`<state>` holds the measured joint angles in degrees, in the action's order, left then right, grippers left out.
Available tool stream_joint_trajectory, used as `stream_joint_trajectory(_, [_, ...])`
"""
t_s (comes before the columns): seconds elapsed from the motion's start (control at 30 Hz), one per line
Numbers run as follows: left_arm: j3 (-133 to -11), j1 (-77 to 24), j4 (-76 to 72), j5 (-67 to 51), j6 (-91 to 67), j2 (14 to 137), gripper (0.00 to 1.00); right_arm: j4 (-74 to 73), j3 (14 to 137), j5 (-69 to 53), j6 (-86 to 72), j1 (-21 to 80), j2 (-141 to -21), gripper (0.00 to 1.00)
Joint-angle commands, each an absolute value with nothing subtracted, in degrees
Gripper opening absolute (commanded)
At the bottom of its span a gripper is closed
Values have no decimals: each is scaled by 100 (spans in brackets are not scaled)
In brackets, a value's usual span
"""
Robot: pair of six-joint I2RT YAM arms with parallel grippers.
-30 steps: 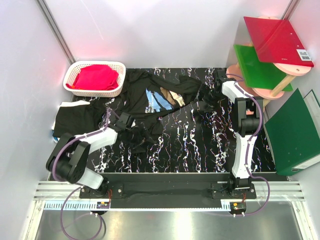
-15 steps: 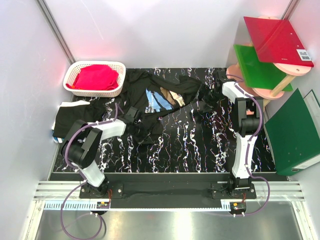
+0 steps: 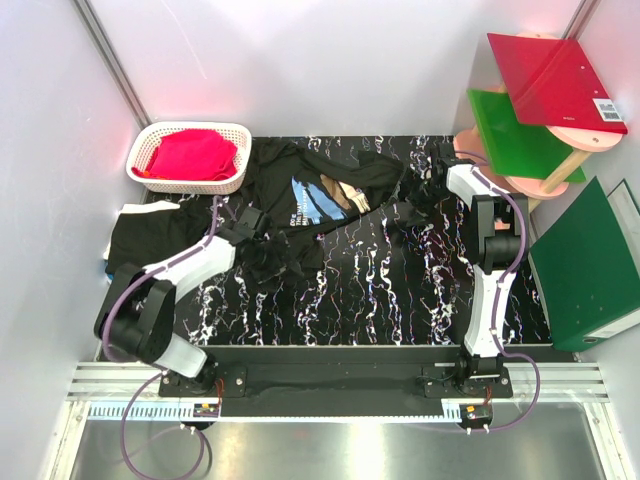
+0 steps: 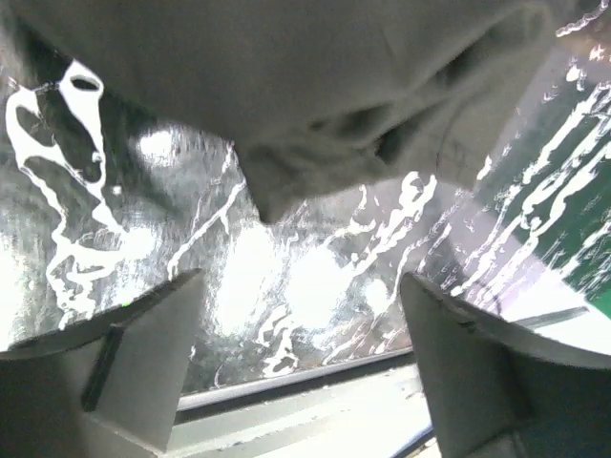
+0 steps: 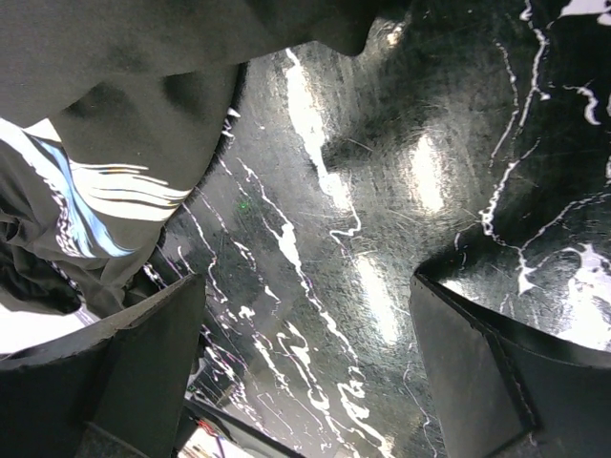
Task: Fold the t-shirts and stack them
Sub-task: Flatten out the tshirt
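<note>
Left arm [image 3: 190, 262] has dropped outstretched, pincer [image 4: 301, 280] agape at the t-shirt [image 3: 280, 180] hem

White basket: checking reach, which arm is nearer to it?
Left. The left arm ends slightly right of the white basket, nearer the camera; the right arm ends beyond the printed t-shirt, farther right.

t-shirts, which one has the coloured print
The crumpled t-shirt mid-table: blue and orange strokes show on its chest. The flatter t-shirt at the left edge shows no print.
</note>
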<state>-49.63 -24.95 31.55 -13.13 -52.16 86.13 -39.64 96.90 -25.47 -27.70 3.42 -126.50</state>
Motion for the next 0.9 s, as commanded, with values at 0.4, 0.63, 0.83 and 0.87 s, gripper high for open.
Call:
stream_joint_trajectory(0.4, [-4850,-2575,2488,-1055,-5300,9579,85,-3771,9598,-2830,-2865,290,-12375,94])
stream_joint_trajectory(0.63, [-5466,-2584,2479,-861,-5142,10492,39,-3779,9536,-2830,-2839,264,-12261,94])
stream_joint_trajectory(0.83, [-5581,-2488,2663,-721,-4878,10531,0,-3788,9396,-2813,-2821,158,-12156,94])
stream_joint_trajectory(0.87, [-5572,-2418,2733,-695,-4747,10407,0,-3797,9361,-2804,-2821,150,-12129,94])
